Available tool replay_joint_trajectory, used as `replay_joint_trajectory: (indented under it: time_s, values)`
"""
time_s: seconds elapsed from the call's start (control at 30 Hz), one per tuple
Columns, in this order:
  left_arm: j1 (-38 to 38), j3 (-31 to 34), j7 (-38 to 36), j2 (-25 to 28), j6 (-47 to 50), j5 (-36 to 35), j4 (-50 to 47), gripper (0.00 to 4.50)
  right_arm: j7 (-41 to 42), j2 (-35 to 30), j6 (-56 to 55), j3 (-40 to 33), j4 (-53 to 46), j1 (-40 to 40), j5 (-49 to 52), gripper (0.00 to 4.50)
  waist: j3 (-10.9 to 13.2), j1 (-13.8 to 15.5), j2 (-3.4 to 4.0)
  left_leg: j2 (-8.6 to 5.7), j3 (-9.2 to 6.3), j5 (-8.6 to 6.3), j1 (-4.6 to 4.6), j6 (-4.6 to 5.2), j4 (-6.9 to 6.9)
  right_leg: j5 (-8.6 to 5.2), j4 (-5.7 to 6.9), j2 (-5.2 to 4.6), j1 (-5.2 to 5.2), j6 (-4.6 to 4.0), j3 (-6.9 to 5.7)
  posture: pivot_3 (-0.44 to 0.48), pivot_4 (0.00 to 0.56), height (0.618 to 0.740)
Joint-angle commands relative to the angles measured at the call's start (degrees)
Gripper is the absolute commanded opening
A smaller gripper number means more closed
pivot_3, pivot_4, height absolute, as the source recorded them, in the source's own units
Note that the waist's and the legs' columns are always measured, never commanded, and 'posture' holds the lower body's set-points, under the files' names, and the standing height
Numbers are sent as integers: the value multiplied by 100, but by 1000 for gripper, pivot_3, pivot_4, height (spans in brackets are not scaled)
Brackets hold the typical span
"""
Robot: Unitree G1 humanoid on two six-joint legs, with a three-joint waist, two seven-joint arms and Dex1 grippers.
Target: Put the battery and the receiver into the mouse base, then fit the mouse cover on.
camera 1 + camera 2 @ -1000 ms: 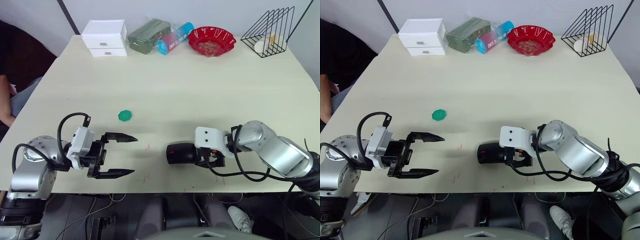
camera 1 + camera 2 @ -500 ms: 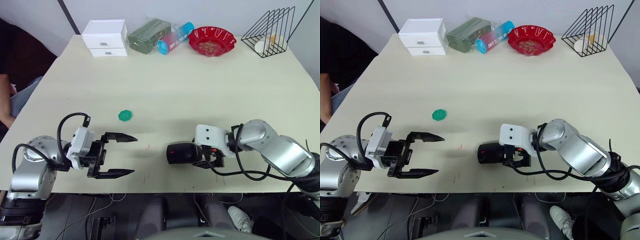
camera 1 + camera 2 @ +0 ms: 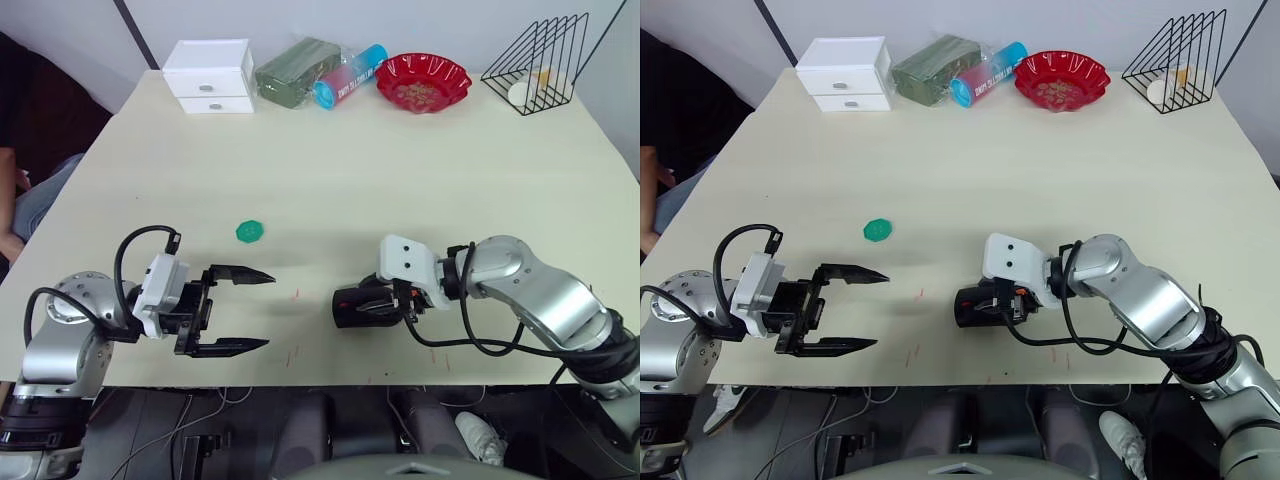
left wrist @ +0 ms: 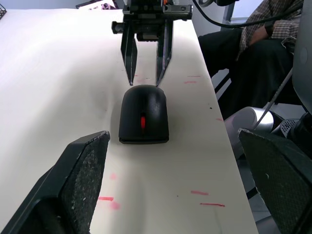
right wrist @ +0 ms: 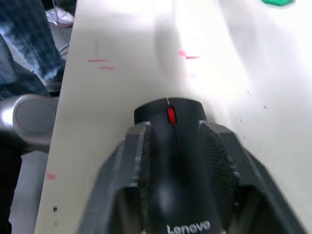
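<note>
The mouse cover (image 4: 144, 113) sits seated on the mouse near the worktop's (image 3: 400, 170) front edge, so assembly looks finished bar a last check. The right end effector (image 4: 147, 56) is at its rear, fingers closing to a gap narrower than the mouse; whether the pads touch is unclear. "Lenovo" reads in white on the cover's tail. The left end effector (image 3: 245, 310) waits released, well apart. A green cap (image 3: 250, 231) lies beyond.

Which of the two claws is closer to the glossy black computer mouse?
The right claw: it is right at the glossy black computer mouse, while the left claw hangs wide open, well apart from it.
</note>
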Motion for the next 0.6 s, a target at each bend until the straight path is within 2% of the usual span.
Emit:
replay_joint_trajectory:
  time_s: [0.03,0.27,0.6]
  values:
    - [69,115,-152,30,-52,-86,-132,4500,-84,286,-128,128,147,-227,-80,1739,0,-9,0,0,0,0,1,0,0,0,0,0,0,0,0,0,150,740]
    - [122,127,-85,13,-52,-83,-185,4500,-131,633,-84,560,568,-534,-310,1739,0,-1,-1,0,1,0,-1,0,0,0,0,-1,-1,0,0,0,150,740]
    - [178,137,-50,-6,-61,-86,-238,4500,-65,739,-9,1021,974,-762,-630,1739,0,-6,-1,-1,-1,0,0,0,0,0,1,0,-1,-1,-2,0,150,740]
